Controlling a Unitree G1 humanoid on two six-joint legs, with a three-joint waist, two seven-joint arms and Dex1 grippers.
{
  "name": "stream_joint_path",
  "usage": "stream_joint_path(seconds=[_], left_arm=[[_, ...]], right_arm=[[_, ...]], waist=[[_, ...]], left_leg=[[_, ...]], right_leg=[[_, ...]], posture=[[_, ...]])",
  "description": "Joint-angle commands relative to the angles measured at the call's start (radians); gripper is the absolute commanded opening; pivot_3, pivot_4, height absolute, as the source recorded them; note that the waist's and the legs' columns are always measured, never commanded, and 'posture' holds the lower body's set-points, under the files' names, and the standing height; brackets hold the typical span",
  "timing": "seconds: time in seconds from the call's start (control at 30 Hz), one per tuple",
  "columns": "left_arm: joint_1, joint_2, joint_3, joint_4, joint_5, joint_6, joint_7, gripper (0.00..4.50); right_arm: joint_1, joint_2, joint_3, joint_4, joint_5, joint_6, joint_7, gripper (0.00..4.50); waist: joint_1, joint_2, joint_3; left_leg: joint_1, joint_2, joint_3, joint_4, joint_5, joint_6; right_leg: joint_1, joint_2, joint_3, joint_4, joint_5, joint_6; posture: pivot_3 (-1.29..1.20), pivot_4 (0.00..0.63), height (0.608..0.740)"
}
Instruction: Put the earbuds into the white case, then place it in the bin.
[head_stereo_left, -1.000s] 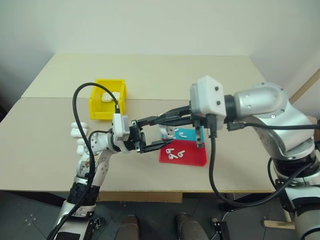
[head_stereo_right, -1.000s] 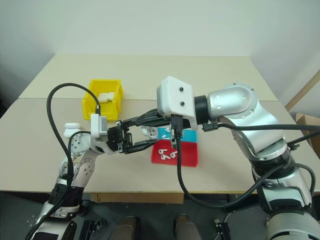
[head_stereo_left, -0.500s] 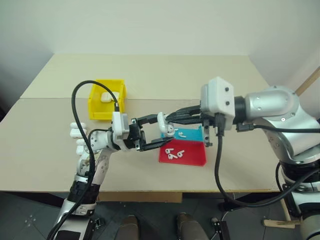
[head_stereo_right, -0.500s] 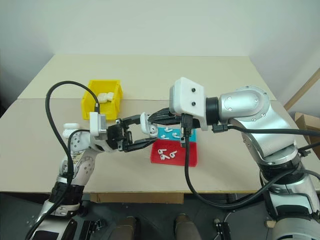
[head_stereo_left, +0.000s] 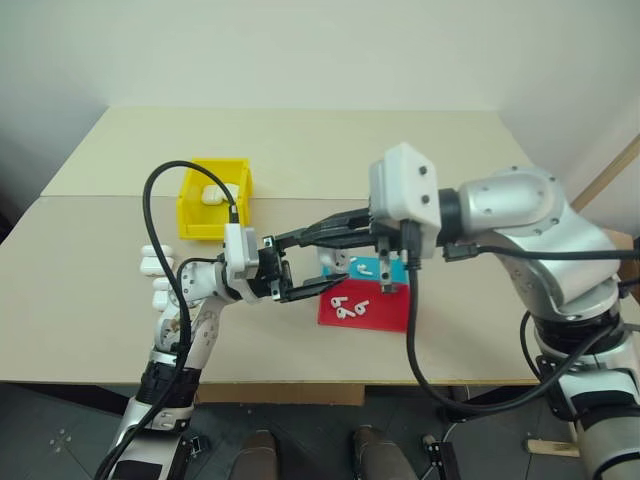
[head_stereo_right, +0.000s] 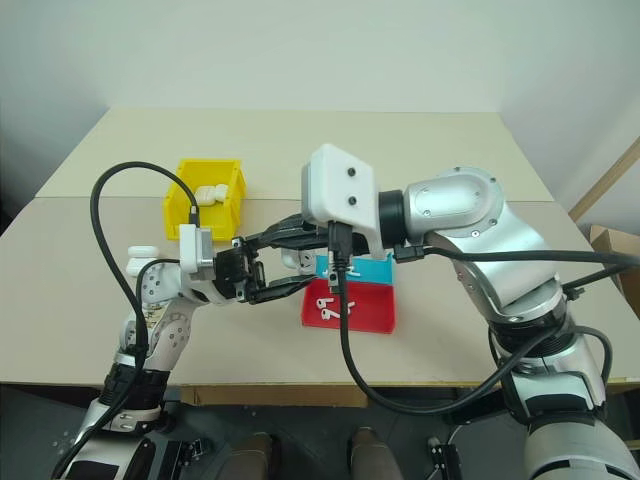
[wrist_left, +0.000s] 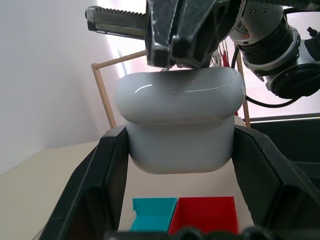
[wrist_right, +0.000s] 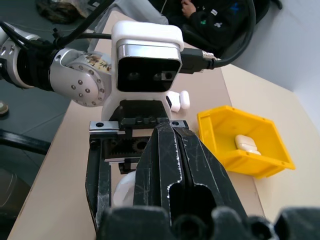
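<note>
The left hand (wrist_left: 180, 150) was clamped on the small glossy white plastic earbud case (wrist_left: 180, 120), holding it above the bench near the middle of the head view, its lid open. The right hand (head_stereo_right: 262, 240), fingers pressed together with nothing seen between them, had its tips on top of the case. The step in hand looked like working the lid or seating an earbud, though which could not be told; doing it well would call for the left hand to keep its grip steady while the right pressed lightly and straight, so the smooth case did not twist out. Tiny white stemmed earbuds (head_stereo_left: 350, 308) lay in the shallow red plastic tray (head_stereo_left: 390, 318), and more in the shallow blue tray (head_stereo_left: 368, 268) just behind it, both directly under the joined hands. The bright yellow open-topped plastic bin (head_stereo_left: 190, 215), with a white case inside, sat to the upper left, near the left arm. Spare white cases (head_stereo_left: 150, 260) stood at the left beside that arm. The pale bench (head_stereo_left: 450, 160) offered open room behind and to the right; its front edge lay close below the trays.
</note>
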Motion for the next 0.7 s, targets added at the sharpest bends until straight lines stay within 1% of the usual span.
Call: stream_joint_path(seconds=[0.03,0.4,0.7], left_arm=[[-0.008,-0.003,0.009,-0.042,-0.009,-0.021,0.006,2.80],[-0.006,-0.001,0.015,-0.046,-0.018,-0.025,0.004,2.80],[-0.015,-0.003,0.010,-0.037,-0.016,-0.024,0.001,2.80]], right_arm=[[-0.011,-0.009,0.001,-0.003,-0.022,-0.022,0.009,0.01],[0.042,-0.095,-0.024,0.005,-0.051,-0.069,0.061,0.01],[0.063,-0.135,-0.042,0.000,-0.064,-0.129,0.076,0.01]], waist=[[0.000,0.000,0.000],[0.000,0.000,0.000],[0.000,0.000,0.000]], left_leg=[[0.000,0.000,0.000,0.000,0.000,0.000],[0.000,0.000,0.000,0.000,0.000,0.000],[0.000,0.000,0.000,0.000,0.000,0.000]], right_leg=[[0.000,0.000,0.000,0.000,0.000,0.000],[0.000,0.000,0.000,0.000,0.000,0.000],[0.000,0.000,0.000,0.000,0.000,0.000]], posture=[[0.00,0.150,0.740],[0.00,0.150,0.740],[0.00,0.150,0.740]])
